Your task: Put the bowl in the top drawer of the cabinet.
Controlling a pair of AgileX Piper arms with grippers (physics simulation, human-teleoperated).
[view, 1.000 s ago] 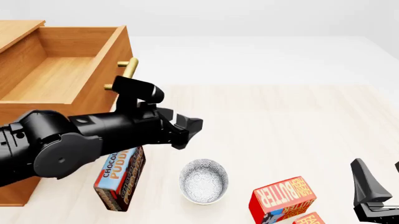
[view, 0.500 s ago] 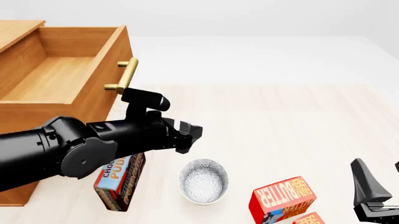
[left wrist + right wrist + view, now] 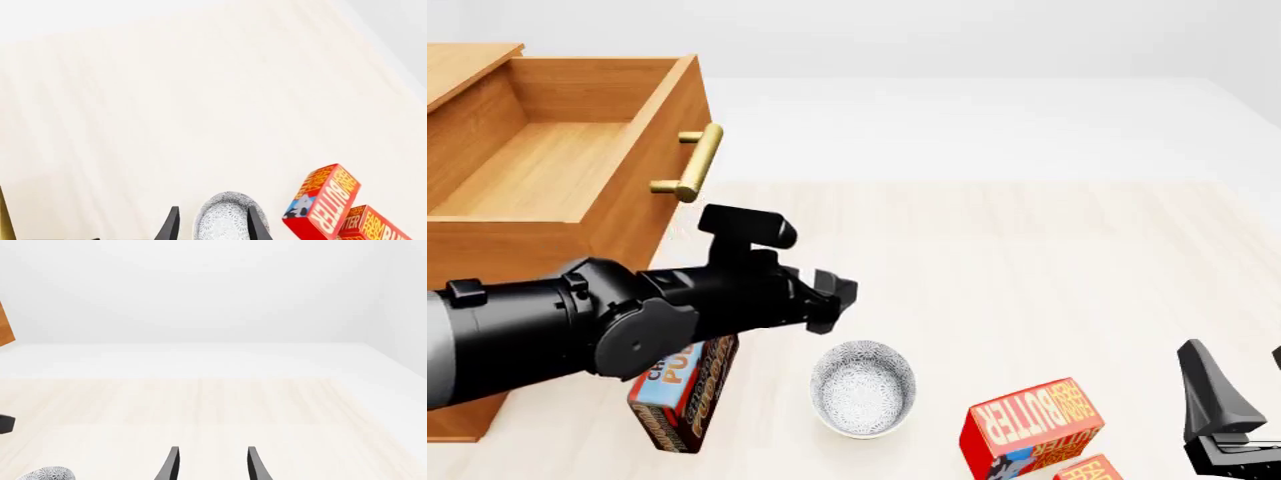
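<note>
The bowl (image 3: 862,388), white with a fine dark pattern, stands upright on the table near the front edge. My left gripper (image 3: 834,297) hovers open just above and behind it. In the left wrist view the bowl (image 3: 227,217) shows between and beyond the open left gripper (image 3: 212,227), untouched. The cabinet (image 3: 467,62) stands at the far left with its top drawer (image 3: 674,120) pulled out and nothing visible inside. Its brass handle (image 3: 694,160) is uncovered. My right gripper (image 3: 1244,388) rests open at the lower right, and the right gripper (image 3: 212,466) holds nothing in its own wrist view.
A chocolate pudding box (image 3: 681,385) stands left of the bowl, partly under my left arm. Red butter boxes (image 3: 1034,425) lie to the bowl's right, also seen as butter boxes (image 3: 323,207) in the left wrist view. The bowl's rim (image 3: 47,474) peeks into the right wrist view.
My left arm has dropped lower, and its gripper has sunk slightly toward the bowl, uncovering the drawer handle. The bowl, boxes and right arm have not moved.
</note>
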